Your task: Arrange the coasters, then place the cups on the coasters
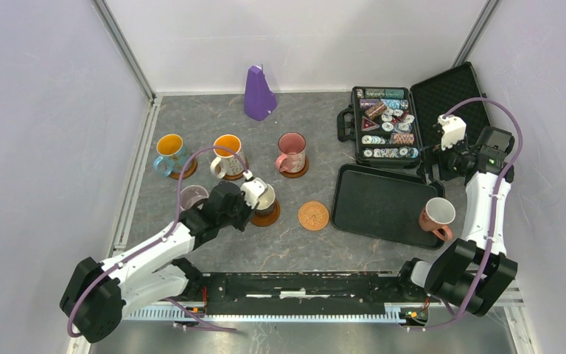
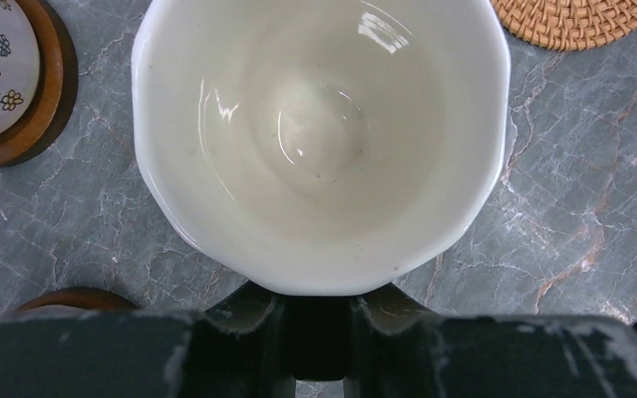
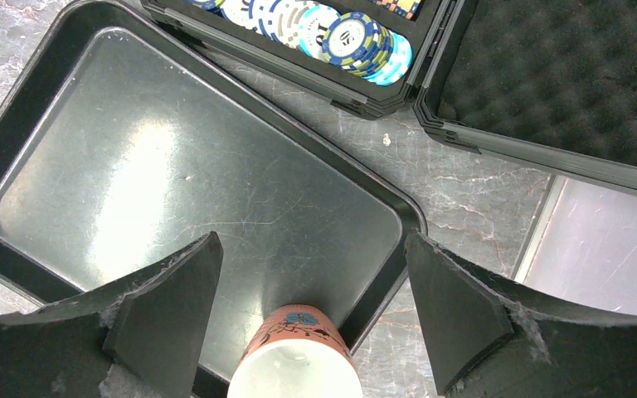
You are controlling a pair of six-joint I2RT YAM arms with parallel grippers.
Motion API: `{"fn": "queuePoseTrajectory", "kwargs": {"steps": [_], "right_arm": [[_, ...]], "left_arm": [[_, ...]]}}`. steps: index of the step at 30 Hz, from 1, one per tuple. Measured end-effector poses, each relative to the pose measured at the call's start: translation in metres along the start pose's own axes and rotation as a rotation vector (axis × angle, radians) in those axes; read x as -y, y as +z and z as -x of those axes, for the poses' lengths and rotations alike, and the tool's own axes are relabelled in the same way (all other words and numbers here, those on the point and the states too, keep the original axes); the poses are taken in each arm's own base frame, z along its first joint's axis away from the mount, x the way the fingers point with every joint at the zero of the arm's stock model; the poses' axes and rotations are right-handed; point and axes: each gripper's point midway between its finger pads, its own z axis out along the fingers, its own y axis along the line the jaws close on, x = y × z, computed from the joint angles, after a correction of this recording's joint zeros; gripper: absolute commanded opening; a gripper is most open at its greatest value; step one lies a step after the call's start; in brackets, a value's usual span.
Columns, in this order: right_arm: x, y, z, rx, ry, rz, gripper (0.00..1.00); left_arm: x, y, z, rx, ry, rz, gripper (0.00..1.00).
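- My left gripper (image 1: 253, 193) is clamped on the handle of the cream-lined cup (image 2: 323, 141), above a dark coaster (image 1: 268, 218) near the bench's middle.
- My right gripper (image 3: 311, 274) hangs spread wide over the tray (image 1: 376, 199).
- A salmon cup (image 1: 437, 215) stands in the tray's near right corner.

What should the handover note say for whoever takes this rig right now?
Left gripper: shut on the cream-lined mug, over a brown coaster; can't tell if it is seated.
Right gripper: open, empty, above the black tray.
Done: blue mug, orange-lined mug and pink mug each sit on a coaster.
Unclear: lilac mug, partly hidden by the left arm; can't confirm a coaster under it.
Left: seat and release the cream-lined mug. The terracotta mug at the tray's near-right corner probably goes on the bare woven coaster.
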Motion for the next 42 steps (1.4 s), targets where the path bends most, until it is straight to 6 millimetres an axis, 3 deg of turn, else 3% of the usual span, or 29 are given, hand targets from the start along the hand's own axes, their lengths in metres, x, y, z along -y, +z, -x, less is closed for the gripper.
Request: {"fn": "queuePoseTrajectory", "kwargs": {"steps": [4, 16, 23, 33, 37, 42], "right_arm": [[0.000, 0.000, 0.000, 0.000, -0.002, -0.001, 0.89], [0.001, 0.000, -0.001, -0.003, -0.005, -0.004, 0.89], [0.001, 0.000, -0.001, -0.004, -0.007, -0.005, 0.90], [0.000, 0.002, -0.007, -0.031, -0.014, 0.016, 0.90], [0.003, 0.000, -0.005, -0.061, -0.033, 0.030, 0.91], [0.011, -0.013, 0.007, -0.084, -0.109, 0.023, 0.91]], "left_arm": [[0.001, 0.000, 0.000, -0.007, -0.001, -0.014, 0.13], [0.002, -0.002, 0.009, 0.012, 0.034, -0.031, 0.48], [0.001, -0.006, 0.020, 0.031, 0.035, -0.030, 0.75], [0.001, -0.032, 0.033, 0.037, 0.049, -0.042, 1.00], [0.012, -0.053, 0.054, 0.044, 0.132, -0.133, 1.00], [0.016, -0.068, 0.114, 0.072, 0.242, -0.183, 1.00]]}}
